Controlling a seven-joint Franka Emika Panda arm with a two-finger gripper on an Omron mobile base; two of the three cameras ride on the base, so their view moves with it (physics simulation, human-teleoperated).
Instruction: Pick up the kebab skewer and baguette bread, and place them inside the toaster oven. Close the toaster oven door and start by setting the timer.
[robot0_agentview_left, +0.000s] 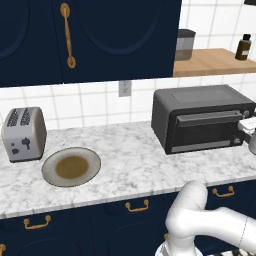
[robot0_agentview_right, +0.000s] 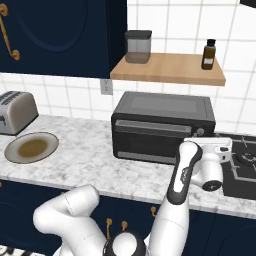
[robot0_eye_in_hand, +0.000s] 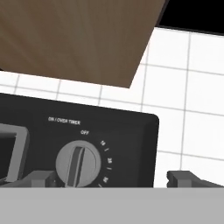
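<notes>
Hand view puts the gripper (robot0_eye_in_hand: 111, 177) right up at the toaster oven (robot0_eye_in_hand: 78, 131), its two dark tips standing far apart, jaws spread wide and holding nothing. Between and just above them is the timer knob (robot0_eye_in_hand: 78, 163), its bar pointing up toward the printed OFF mark, with minute figures running round to the right. So the knob appears not yet turned, and setting the timer is the step in hand.

To do it well, the left tip wants to clear the knob's left edge while the right tip comes in much closer; as they stand, the knob sits off toward the left tip, not midway. I would shift the hand so the knob is centred, push in until the tips straddle its raised bar, close firmly, then roll the wrist clockwise toward the numbers without dragging sideways.

In the right base view the arm's white hand (robot0_agentview_right: 212, 157) hangs before the oven's right end, above the table (robot0_agentview_right: 75, 150). The toaster oven door (robot0_agentview_right: 150, 137) looks closed, its bar handle along the top edge. The glass is too dark to tell whether the kebab skewer and baguette bread lie inside; the grey plate (robot0_agentview_left: 90, 161) farther left carries neither. Beyond it stands the silver toaster (robot0_agentview_left: 23, 134), and above the oven a wooden shelf (robot0_agentview_right: 167, 69) with a dark bottle (robot0_agentview_right: 208, 54).
</notes>
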